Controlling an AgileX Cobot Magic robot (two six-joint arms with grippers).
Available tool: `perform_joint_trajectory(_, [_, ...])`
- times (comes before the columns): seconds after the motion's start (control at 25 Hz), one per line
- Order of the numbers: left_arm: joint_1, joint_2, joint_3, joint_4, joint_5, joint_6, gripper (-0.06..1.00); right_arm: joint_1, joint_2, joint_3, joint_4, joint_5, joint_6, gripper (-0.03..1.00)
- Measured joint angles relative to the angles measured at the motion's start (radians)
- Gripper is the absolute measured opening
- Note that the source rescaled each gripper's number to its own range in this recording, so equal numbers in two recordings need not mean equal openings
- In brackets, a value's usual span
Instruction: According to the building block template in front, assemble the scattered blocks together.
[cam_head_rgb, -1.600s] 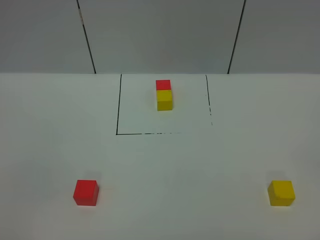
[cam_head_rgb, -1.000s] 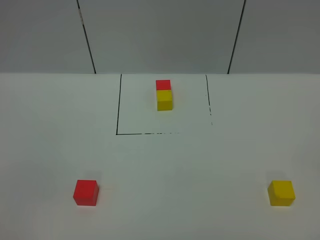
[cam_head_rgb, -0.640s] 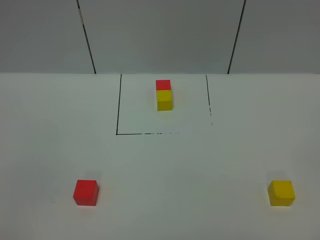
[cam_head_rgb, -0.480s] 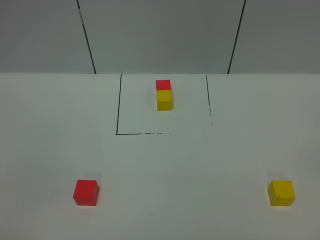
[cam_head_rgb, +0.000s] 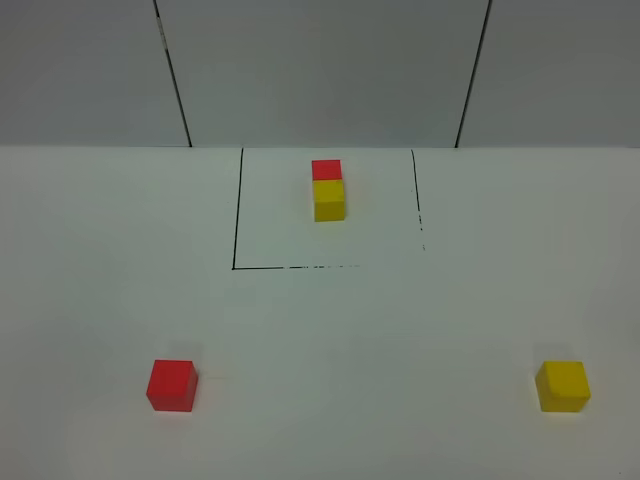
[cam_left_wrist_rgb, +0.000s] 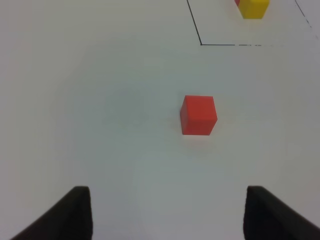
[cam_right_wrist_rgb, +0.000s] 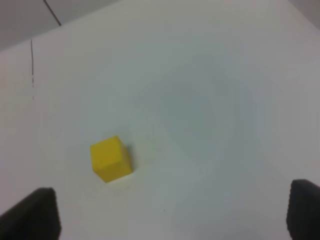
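Observation:
The building block template (cam_head_rgb: 328, 188) is a red cube behind a yellow cube, joined, inside a thin black-line rectangle (cam_head_rgb: 235, 220) at the table's far middle. One scattered red block (cam_head_rgb: 171, 385) lies near left and one scattered yellow block (cam_head_rgb: 563, 386) lies near right, far apart. Neither arm shows in the exterior high view. In the left wrist view my left gripper (cam_left_wrist_rgb: 167, 220) is open and empty, with the red block (cam_left_wrist_rgb: 198, 115) ahead of its fingertips (cam_left_wrist_rgb: 75, 215). My right gripper (cam_right_wrist_rgb: 170, 215) is open and empty, with the yellow block (cam_right_wrist_rgb: 111, 158) ahead, nearer one finger (cam_right_wrist_rgb: 35, 215).
The white table (cam_head_rgb: 320, 320) ends at a grey panelled wall (cam_head_rgb: 320, 70) with two dark seams. The template's yellow cube (cam_left_wrist_rgb: 253, 8) and the rectangle's corner line (cam_left_wrist_rgb: 201, 44) show at the far side of the left wrist view.

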Motion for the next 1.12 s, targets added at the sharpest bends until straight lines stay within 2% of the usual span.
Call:
perform_joint_trajectory(0.12, [0.000,0.030,-0.023,-0.022,-0.009,0.000,0.50,0.000,0.000,0.000,0.000,0.000,0.000,0.80])
perform_joint_trajectory(0.32, [0.000,0.240,-0.085,-0.069,0.023,0.000,0.85,0.000,0.000,0.000,0.000,0.000,0.000,0.80])
perform_joint_trajectory(0.44, [0.000,0.410,-0.110,-0.073,0.018,0.001,0.97,0.000,0.000,0.000,0.000,0.000,0.000,0.80])
perform_joint_trajectory(0.76, [0.000,0.883,-0.198,-0.248,-0.039,0.047,1.00,0.000,0.000,0.000,0.000,0.000,0.000,0.80])
perform_joint_trajectory(1.0, [-0.002,1.209,-0.309,-0.209,-0.038,0.018,1.00,0.000,0.000,0.000,0.000,0.000,0.000,0.80])
perform_joint_trajectory(1.12, [-0.044,1.316,-0.357,-0.153,-0.041,-0.027,0.99,0.000,0.000,0.000,0.000,0.000,0.000,0.80])
